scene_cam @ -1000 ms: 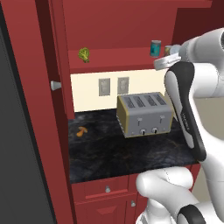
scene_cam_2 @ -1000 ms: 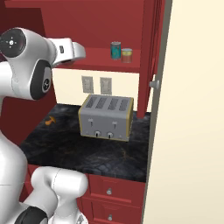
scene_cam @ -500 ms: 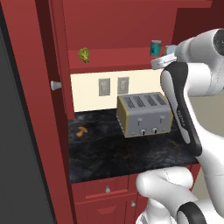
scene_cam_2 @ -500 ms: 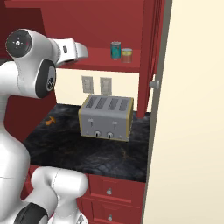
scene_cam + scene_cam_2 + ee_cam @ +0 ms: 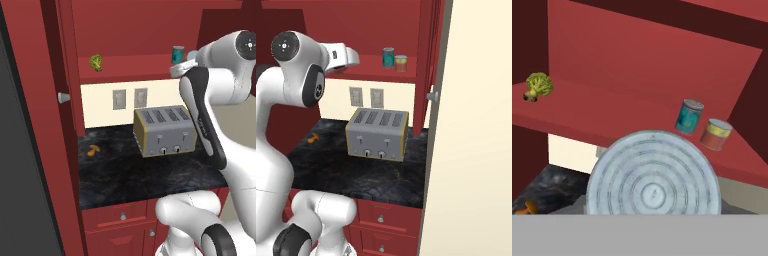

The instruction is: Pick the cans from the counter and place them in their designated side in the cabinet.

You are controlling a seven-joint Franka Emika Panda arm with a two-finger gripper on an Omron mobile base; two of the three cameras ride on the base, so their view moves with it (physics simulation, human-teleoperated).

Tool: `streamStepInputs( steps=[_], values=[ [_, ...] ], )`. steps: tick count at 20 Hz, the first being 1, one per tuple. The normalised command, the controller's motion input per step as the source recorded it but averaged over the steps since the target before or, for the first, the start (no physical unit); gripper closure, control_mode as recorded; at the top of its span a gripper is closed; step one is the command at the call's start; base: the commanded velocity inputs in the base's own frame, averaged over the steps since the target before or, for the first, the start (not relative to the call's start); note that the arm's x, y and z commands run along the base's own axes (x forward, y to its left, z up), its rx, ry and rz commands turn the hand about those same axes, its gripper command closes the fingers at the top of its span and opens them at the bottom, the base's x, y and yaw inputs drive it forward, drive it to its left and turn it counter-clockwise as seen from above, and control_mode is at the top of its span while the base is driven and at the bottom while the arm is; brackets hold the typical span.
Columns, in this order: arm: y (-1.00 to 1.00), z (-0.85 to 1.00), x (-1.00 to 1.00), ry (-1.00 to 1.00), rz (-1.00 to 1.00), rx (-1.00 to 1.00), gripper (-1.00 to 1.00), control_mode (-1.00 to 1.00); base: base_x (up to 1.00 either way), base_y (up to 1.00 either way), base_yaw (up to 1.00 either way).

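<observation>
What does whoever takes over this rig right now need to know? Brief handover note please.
Gripper: raised in front of the cabinet shelf, shut on a can; the hand view shows its round silvery top close up, between the camera and the shelf.
On the shelf: teal can and red-and-yellow can stand upright side by side at the right end; green leafy lump sits at the left end.
Counter: toaster and a small orange item; I see no can on it.
Done: two cans shelved.
Left: set the held can down on the shelf, probably by the other two, then release.
</observation>
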Motion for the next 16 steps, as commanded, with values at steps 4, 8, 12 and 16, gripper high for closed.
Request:
streamStepInputs(
  steps=[4,8,12,16],
  values=[
    [-0.02,-0.01,0.2,0.03,0.0,0.0,1.0,-1.0,0.0,0.0,0.0],
    [-0.03,-0.05,0.2,0.02,0.0,0.0,1.0,-1.0,0.0,0.0,0.0],
    [-0.01,-0.07,0.23,0.0,0.0,0.0,1.0,-1.0,0.0,0.0,0.0],
    [0.0,-0.02,0.23,0.0,0.0,0.0,1.0,-1.0,0.0,0.0,0.0]
  ],
)
